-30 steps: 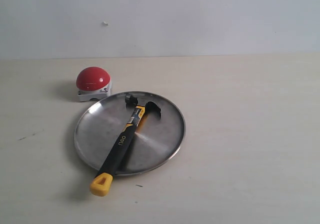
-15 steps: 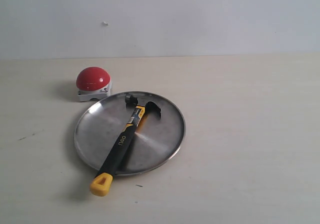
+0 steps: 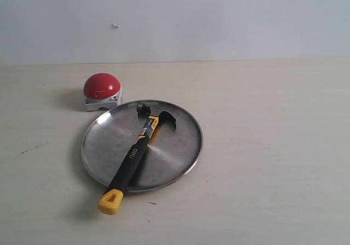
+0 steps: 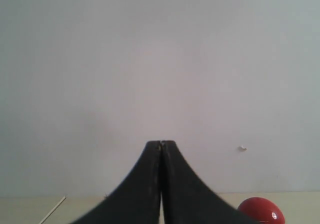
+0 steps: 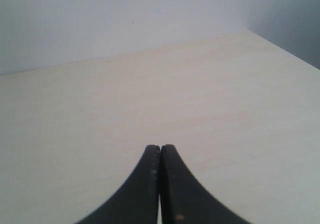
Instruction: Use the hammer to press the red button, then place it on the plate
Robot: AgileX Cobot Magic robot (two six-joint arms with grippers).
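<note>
The hammer [image 3: 135, 152] lies across the plate [image 3: 175, 146]. Its dark head rests near the plate's far rim, and its yellow looped end hangs over the near rim onto the table. The red button [image 3: 101, 86] stands just beyond the plate's far left edge, and a part of it shows as the red button [image 4: 261, 211] in the left wrist view. Neither arm appears in the exterior view. My left gripper [image 4: 161, 143] is shut on nothing and faces the wall. My right gripper [image 5: 160, 147] is shut on nothing above bare table.
A pale wooden table [image 3: 273, 146] spreads out under everything, with a plain white wall [image 3: 219, 21] behind it. The table's corner [image 5: 248, 30] shows in the right wrist view.
</note>
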